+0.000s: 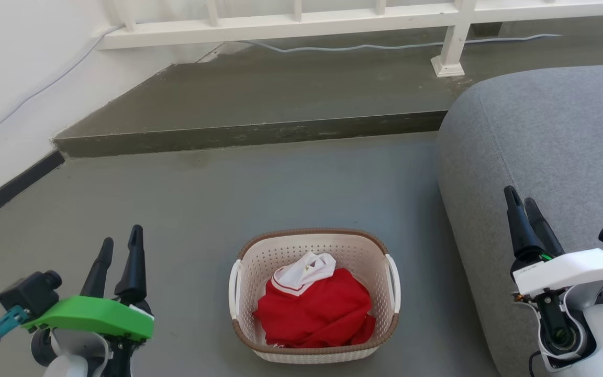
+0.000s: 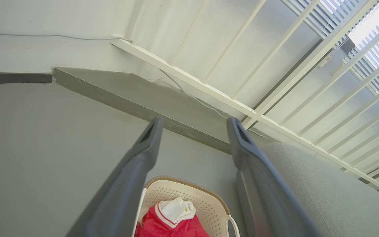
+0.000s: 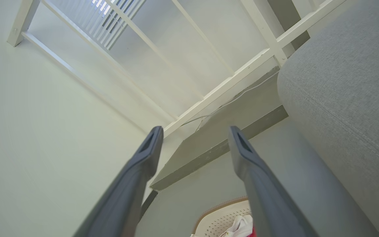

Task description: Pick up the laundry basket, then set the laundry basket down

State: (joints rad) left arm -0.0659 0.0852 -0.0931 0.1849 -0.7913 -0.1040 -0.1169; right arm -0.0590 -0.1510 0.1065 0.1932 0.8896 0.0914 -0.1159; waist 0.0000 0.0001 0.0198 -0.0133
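A wheeled two-armed robot faces a small cream plastic laundry basket with perforated sides and a brown woven-look rim. The basket stands on the smooth grey concrete floor, below a raised grey step and a white-painted railing.

At far left, the left gripper, two long dark fingers under a bright green plastic cover, hangs above the floor well apart from the basket. Its claw is spread and holds nothing, and the left wrist view confirms the wide gap between the fingers.

At centre, the basket sits squarely between the two arms. That placement appears meant to let each arm reach one of its white side handles. Inside lies a crumpled red cloth garment with a white collar. It is probably a sports shirt, though the folds make that hard to confirm.

At right, the right gripper, dark fingers under a white plastic cover, is raised in front of a rounded grey fabric sofa. Its claw too is spread and empty, as the right wrist view shows. Neither arm touches the basket, so the lift appears not yet begun.
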